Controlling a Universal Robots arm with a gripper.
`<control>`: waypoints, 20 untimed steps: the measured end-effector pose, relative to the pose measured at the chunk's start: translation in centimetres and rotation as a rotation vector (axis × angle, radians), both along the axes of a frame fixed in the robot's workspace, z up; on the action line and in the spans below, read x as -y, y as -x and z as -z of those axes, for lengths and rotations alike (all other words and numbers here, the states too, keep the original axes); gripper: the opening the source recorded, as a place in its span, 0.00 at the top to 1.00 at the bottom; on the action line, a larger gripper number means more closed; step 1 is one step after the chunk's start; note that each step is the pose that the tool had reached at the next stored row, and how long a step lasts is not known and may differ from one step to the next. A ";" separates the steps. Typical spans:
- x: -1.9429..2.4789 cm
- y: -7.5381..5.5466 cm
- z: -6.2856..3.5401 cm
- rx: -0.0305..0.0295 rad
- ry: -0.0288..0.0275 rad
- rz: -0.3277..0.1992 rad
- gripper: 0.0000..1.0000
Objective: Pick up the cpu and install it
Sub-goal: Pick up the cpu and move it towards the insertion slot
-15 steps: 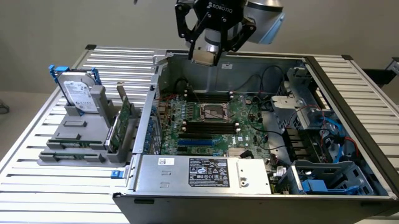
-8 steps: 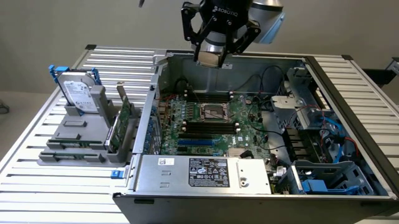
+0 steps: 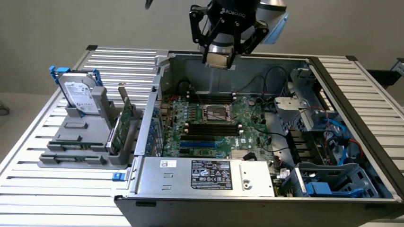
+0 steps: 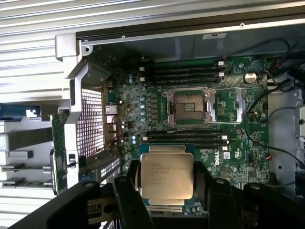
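Wrist view: the gripper (image 4: 167,193) has the cpu (image 4: 167,174) clamped between its black fingers (image 4: 129,195), one on each of two opposite edges, with the pale metal top facing the camera. In the exterior view the cpu hangs in the air above the far part of the open case (image 3: 265,65), well clear of the motherboard (image 3: 252,137). The socket (image 3: 218,114) sits below it and nearer, its metal frame empty.

The cpu looks light, thin and rigid. I judge it fragile on the underside, and its smooth metal lid is likely slippery, so the edges are the safe place to hold, as now. With so little edge to bear on, a grip like this could let it tilt or slip.

The motherboard is a crowded surface. Dark memory slots lie on the far and near sides of the socket, small capacitors stand on the exterior view's left of it, and black cables (image 3: 271,80) trail across the exterior view's right. The case walls box the work in.

The case lies on a slatted metal table (image 3: 120,59). A hard drive (image 3: 79,92) stands in a grey rack at the exterior view's left.
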State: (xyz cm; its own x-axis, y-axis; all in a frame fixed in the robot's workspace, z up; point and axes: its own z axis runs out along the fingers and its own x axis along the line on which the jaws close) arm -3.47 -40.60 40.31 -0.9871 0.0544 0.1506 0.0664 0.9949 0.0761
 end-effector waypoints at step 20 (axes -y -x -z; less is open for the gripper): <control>-2.49 -0.6 2.24 0.0554 0.0272 -0.046 0.45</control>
